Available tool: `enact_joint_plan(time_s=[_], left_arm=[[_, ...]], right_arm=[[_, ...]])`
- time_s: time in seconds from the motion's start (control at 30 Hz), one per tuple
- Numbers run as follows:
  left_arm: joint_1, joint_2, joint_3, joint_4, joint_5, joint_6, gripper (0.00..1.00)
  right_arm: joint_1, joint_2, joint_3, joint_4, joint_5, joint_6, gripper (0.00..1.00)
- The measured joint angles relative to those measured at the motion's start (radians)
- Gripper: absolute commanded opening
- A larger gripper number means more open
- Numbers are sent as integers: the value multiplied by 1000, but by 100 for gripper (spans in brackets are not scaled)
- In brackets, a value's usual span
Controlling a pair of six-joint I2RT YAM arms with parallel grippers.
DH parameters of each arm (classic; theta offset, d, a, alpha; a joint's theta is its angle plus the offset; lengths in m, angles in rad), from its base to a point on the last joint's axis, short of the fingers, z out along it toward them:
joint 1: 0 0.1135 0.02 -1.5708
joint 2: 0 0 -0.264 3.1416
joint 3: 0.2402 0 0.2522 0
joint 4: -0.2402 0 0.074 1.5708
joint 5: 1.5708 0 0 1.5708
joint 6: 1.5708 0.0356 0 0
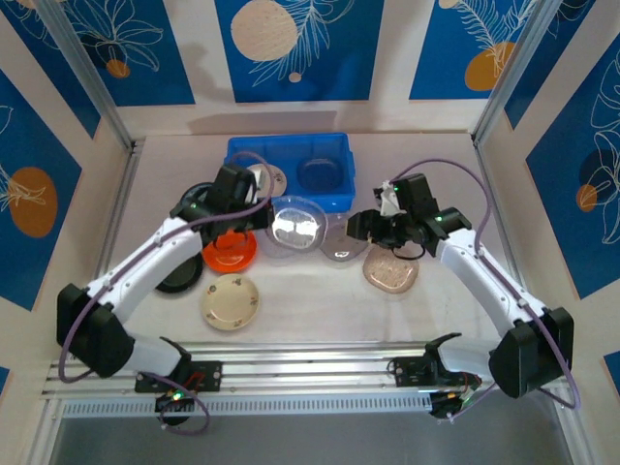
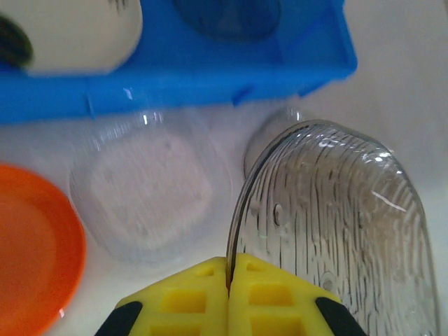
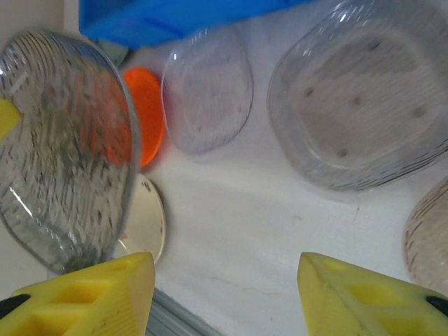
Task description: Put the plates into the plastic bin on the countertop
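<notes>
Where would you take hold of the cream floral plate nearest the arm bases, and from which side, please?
The cream floral plate lies flat, so only its thin rim offers a pinch. Probably take the right edge, coming from the right: the countertop is bare there, while the orange plate crowds its far side.

Two plates (image 1: 320, 174) lie in the bin (image 1: 287, 142), the other plates (image 1: 230, 301) before it on the countertop (image 1: 320, 310).

Ribbed clear plate (image 2: 329, 224) tilted up; blue bin (image 2: 210, 77) beyond
</notes>
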Motion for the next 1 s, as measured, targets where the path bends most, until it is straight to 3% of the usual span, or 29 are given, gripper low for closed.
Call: enact_joint_plan(time_s=[0.33,1.0], left_arm=[[75,293,351,-42,-40,26,0],[124,755,683,174,7,-78,0]], right_arm=[[-73,10,57,-27,16,16,57],[-179,163,181,-11,-22,-14,56]])
